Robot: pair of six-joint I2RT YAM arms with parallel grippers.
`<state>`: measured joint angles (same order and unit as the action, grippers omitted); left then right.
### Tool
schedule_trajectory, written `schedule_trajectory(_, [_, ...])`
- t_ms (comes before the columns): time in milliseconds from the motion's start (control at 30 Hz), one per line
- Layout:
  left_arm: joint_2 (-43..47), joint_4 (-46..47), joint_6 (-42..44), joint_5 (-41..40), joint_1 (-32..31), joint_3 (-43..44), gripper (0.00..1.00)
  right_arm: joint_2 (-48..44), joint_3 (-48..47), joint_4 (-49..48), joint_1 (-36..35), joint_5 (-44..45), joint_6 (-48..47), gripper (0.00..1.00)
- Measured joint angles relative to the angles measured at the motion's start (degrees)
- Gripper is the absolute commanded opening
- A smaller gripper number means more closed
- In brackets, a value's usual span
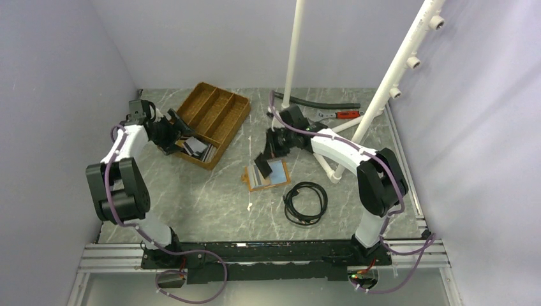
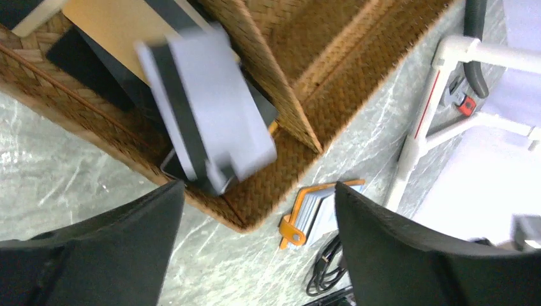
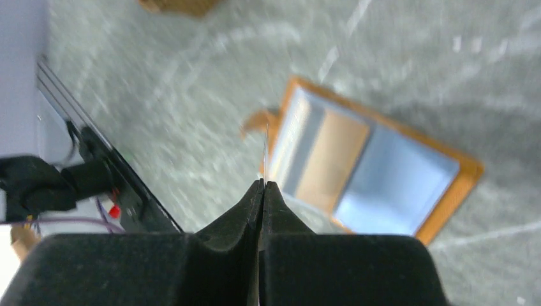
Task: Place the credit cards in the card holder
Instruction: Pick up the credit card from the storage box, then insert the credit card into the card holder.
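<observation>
The orange card holder (image 1: 278, 174) lies open on the table, its pale blue-grey pockets up. It also shows in the right wrist view (image 3: 383, 178) and in the left wrist view (image 2: 312, 210). My right gripper (image 1: 273, 150) is shut on a dark credit card (image 1: 262, 167), seen edge-on in its wrist view (image 3: 265, 146), above the holder's left edge. My left gripper (image 1: 171, 135) is open and empty over the tray's near end, where several whitish-grey and dark credit cards (image 2: 210, 108) lie stacked; they also show from the top (image 1: 198, 148).
The brown woven compartment tray (image 1: 220, 105) stands at the back left. A coiled black cable (image 1: 305, 203) lies right of the holder. White pipes (image 1: 389, 83), a black hose (image 1: 319, 102) and a red-handled tool (image 1: 348, 115) are at the back right.
</observation>
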<state>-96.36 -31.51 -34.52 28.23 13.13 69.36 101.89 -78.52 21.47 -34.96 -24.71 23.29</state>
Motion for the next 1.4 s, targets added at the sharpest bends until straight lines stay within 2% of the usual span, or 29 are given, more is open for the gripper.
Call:
schedule_trajectory(133, [5.3,-2.2,2.0,-2.4,-3.0,0.0,0.99,-0.3,8.7,1.8,2.5,-4.2,-1.7,0.0])
schedule_trajectory(233, [6.5,-3.2,2.5,-3.5,-4.8,0.0,0.99,0.2,10.2,3.2,4.2,-6.4,-2.9,0.0])
schedule_trajectory(333, [5.9,-3.9,2.6,-4.0,-5.5,0.0,0.94,0.4,10.2,2.7,5.3,-7.7,-3.9,0.0])
schedule_trajectory(500, [5.8,-2.1,1.8,-3.0,-8.8,-0.6,0.77,0.9,10.2,2.4,6.5,-9.0,-4.4,0.0])
schedule_trajectory(600, [5.8,2.0,0.1,0.0,-15.7,-3.3,0.62,1.4,10.3,2.4,8.0,-9.8,-4.7,0.0])
schedule_trajectory(733, [4.5,7.6,-3.3,3.9,-28.7,-6.6,0.44,1.9,10.4,2.2,9.5,-10.8,-4.9,0.0])
schedule_trajectory(833, [1.1,11.0,-4.4,5.5,-36.8,-6.6,0.4,2.2,11.0,1.2,9.9,-11.9,-4.9,0.0])
schedule_trajectory(900, [-1.5,12.3,-4.6,6.5,-39.5,-6.3,0.35,2.3,11.5,0.7,10.3,-12.4,-4.8,0.0])
schedule_trajectory(1133, [-8.3,14.4,-5.2,7.9,-42.3,-4.9,0.28,3.5,12.9,-1.3,11.2,-14.3,-4.2,0.0])
schedule_trajectory(1200, [-9.9,12.9,-4.9,7.3,-42.4,-4.2,0.24,3.6,13.5,-2.0,11.2,-14.9,-4.0,0.0])
schedule_trajectory(1400, [-12.0,8.5,-3.1,3.8,-42.2,-3.5,0.23,3.9,14.8,-3.5,11.3,-16.8,-3.3,0.0])
